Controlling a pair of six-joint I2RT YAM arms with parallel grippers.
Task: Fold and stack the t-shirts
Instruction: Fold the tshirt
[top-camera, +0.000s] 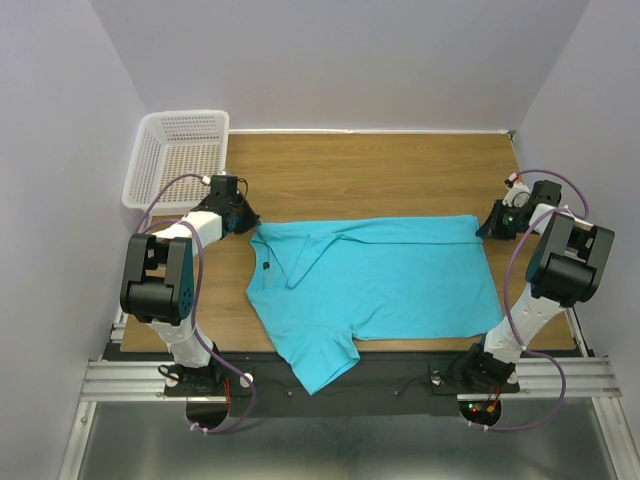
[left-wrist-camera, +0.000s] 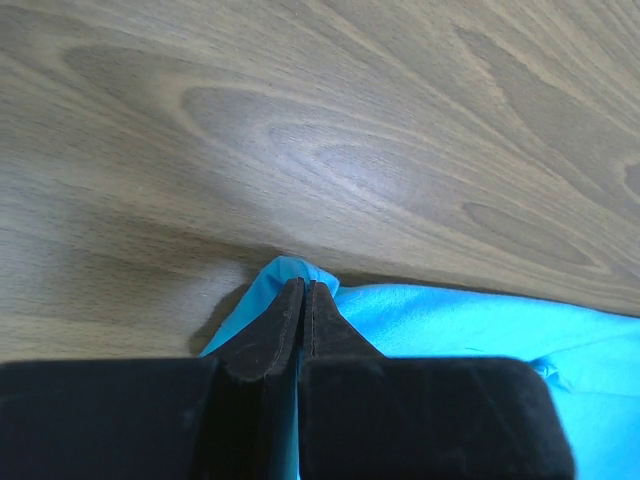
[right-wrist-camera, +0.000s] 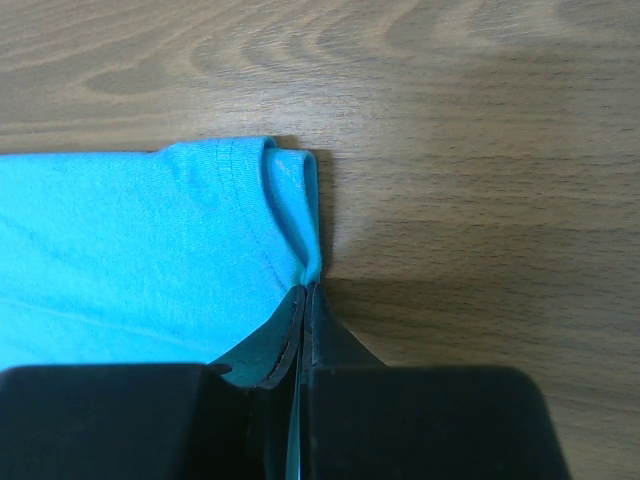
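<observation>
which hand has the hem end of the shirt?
The right hand, shut on the t-shirt's far hem corner; the stitched hem shows in its wrist view. The left hand pinches the collar-end corner, by the basket.

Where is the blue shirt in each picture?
Top view: the shirt lies spread across the middle of the table.
Left wrist view: its corner is at the bottom, centre and right, pinched in the left claw.
Right wrist view: it fills the left side, with its corner pinched in the right claw.
Shared landmark: the wood-grain table, seen in all three.
</observation>
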